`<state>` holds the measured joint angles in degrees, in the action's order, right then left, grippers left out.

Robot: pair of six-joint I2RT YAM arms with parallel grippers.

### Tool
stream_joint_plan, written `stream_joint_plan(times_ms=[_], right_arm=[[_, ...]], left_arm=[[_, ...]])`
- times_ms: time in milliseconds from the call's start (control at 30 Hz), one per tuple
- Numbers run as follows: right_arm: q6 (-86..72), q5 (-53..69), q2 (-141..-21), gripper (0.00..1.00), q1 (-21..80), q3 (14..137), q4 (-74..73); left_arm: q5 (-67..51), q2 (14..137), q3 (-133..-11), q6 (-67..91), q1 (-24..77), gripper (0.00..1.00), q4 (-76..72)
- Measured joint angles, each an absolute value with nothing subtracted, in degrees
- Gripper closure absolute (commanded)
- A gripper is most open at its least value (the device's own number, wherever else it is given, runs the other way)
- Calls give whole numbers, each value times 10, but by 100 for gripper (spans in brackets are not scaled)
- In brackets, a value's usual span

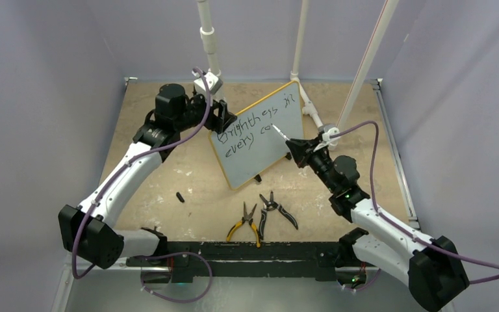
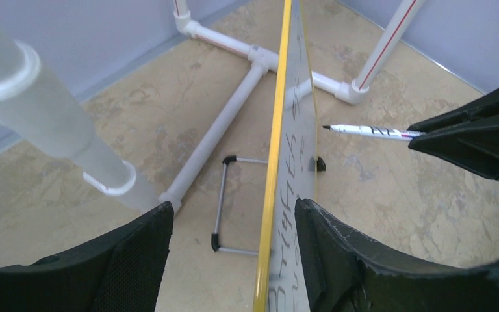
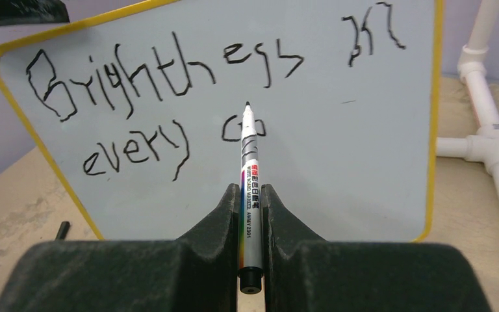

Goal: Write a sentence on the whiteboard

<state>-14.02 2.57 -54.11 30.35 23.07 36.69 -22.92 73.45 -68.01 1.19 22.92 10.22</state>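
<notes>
My left fingers [image 2: 136,253] stand apart, straddling the edge of the small white, yellow-rimmed whiteboard [image 1: 260,140] standing mid-back on the tan bench [image 1: 169,175]. My right fingers [image 3: 214,227] clamp a white marker pen [image 3: 250,195], its tip near the unfinished black handwritten sentence [image 3: 169,71].

The whiteboard [image 1: 260,140] stands upright mid-table. My left gripper [image 1: 223,119] straddles its far-left edge, one finger on each side. My right gripper [image 1: 297,148] is to its right, and the marker [image 1: 278,133] in it points left, tip just beside the board's face. Pliers [image 1: 247,224] and a second pair [image 1: 278,209] lie nearer; the pipe frame [image 1: 307,104] stands behind.
</notes>
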Motion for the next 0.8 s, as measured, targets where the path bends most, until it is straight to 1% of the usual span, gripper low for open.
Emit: stream_joint_plan(times_ms=[133, 267, 500, 567, 633, 700, 800], right_arm=[[-146, 43, -523, 100, 269, 220, 370], [-150, 53, -511, 100, 254, 203, 378], [-148, 61, -515, 100, 253, 194, 387], [-145, 62, -516, 100, 253, 194, 393], [-143, 61, -521, 100, 253, 194, 404], [-140, 59, -531, 100, 253, 194, 416], [-138, 57, -553, 100, 253, 194, 426]], left_arm=[[-205, 772, -748, -2, 252, 30, 117], [-186, 820, -806, -13, 282, 25, 130], [-175, 896, -862, -22, 301, 24, 157], [-176, 910, -870, -22, 302, 26, 161], [-176, 921, -875, -22, 303, 30, 163], [-176, 927, -876, -22, 304, 37, 168], [-176, 932, -876, -23, 305, 50, 174]])
